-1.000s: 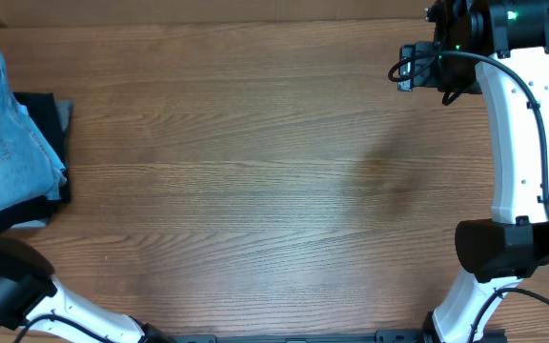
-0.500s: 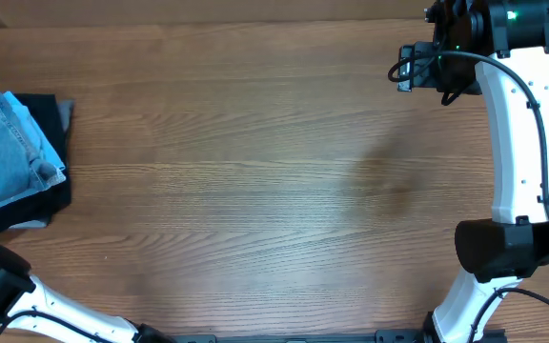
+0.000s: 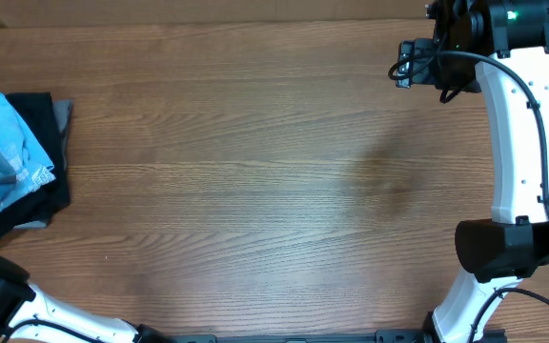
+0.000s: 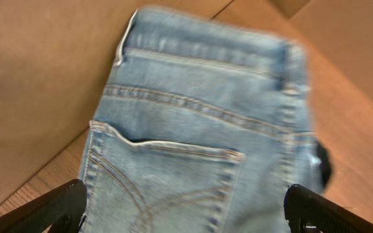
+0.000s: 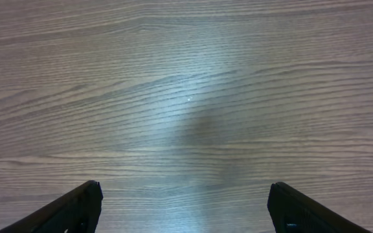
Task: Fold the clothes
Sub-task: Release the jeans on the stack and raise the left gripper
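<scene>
We take this for a robotics lab bench: a wood-grain table (image 3: 255, 191), a white robot arm (image 3: 518, 124) with a lit green indicator (image 3: 514, 14) at the far right, plain brown board (image 4: 37, 84) behind, and denim jeans (image 3: 3, 152) stacked on dark garments (image 3: 55, 186) at the left edge.

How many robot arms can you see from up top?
2. The right arm stands along the right edge of the table, reaching to the far corner. The left arm peeks in at the near left corner, mostly out of frame.
</scene>
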You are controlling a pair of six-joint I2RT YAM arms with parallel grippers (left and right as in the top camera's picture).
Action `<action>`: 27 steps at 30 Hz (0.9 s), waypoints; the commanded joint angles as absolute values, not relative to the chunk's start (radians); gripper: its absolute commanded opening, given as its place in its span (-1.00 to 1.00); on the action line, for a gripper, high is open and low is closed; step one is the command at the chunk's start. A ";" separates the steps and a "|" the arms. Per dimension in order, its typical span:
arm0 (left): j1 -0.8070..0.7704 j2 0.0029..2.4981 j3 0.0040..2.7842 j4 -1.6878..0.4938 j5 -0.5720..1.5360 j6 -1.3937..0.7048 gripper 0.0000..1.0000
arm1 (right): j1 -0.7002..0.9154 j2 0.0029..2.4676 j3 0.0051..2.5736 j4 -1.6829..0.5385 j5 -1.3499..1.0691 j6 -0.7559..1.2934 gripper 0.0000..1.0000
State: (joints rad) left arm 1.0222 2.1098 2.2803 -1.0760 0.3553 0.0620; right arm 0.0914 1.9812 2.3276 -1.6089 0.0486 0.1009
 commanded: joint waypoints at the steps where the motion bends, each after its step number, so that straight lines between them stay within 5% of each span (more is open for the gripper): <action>1: 0.995 2.026 2.317 -1.099 0.481 0.053 1.00 | 0.083 1.953 2.341 -1.600 0.040 0.105 0.72; 5: 0.857 2.006 2.317 -1.172 0.491 0.097 0.61 | 0.083 1.953 2.341 -1.589 0.041 0.130 0.71; 8: 0.660 1.942 2.317 -1.196 0.455 0.140 0.73 | 0.067 1.953 2.341 -1.514 0.022 0.161 0.86; 11: 0.311 1.882 2.317 -1.251 0.185 0.157 1.00 | -0.022 1.953 2.341 -1.459 -0.087 0.149 1.00; 17: -0.136 1.893 2.316 -1.221 0.094 0.154 1.00 | -0.107 1.953 2.341 -1.386 -0.093 0.034 1.00; 27: -0.189 1.711 2.275 -1.399 0.113 0.127 1.00 | -0.107 1.687 2.266 -1.523 -0.091 0.105 0.98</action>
State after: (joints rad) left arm -0.1955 1.8587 2.2978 -1.3949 0.1242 0.1303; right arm -0.1047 1.8332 2.3203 -1.5246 -0.0818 0.0921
